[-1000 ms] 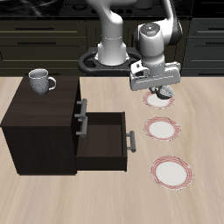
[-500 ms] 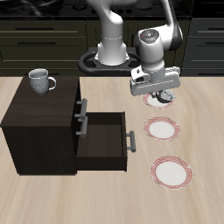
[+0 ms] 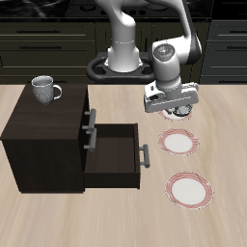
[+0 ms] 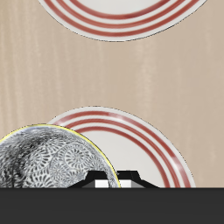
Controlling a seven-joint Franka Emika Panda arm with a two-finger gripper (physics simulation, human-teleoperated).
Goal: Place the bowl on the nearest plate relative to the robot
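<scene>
My gripper (image 3: 179, 106) is shut on the rim of the bowl (image 3: 181, 111) and holds it low over the plate (image 3: 170, 117) that lies farthest back, closest to the robot's base. That plate is mostly hidden under the hand in the exterior view. In the wrist view the speckled bowl (image 4: 42, 162) hangs beside the fingertips of the gripper (image 4: 112, 180), over the red-banded rim of the plate (image 4: 131, 140). The bowl sits off-centre over this plate; I cannot tell whether it touches it.
Two more alike plates lie nearer the table's front edge, the middle plate (image 3: 179, 143), which also shows in the wrist view (image 4: 131, 17), and the front plate (image 3: 190, 188). A dark cabinet (image 3: 43, 135) has an open drawer (image 3: 116, 154); a grey mug (image 3: 42, 90) stands on top.
My gripper with the bowl has moved a little toward the table's front edge and down over the back plate. Nothing else has moved.
</scene>
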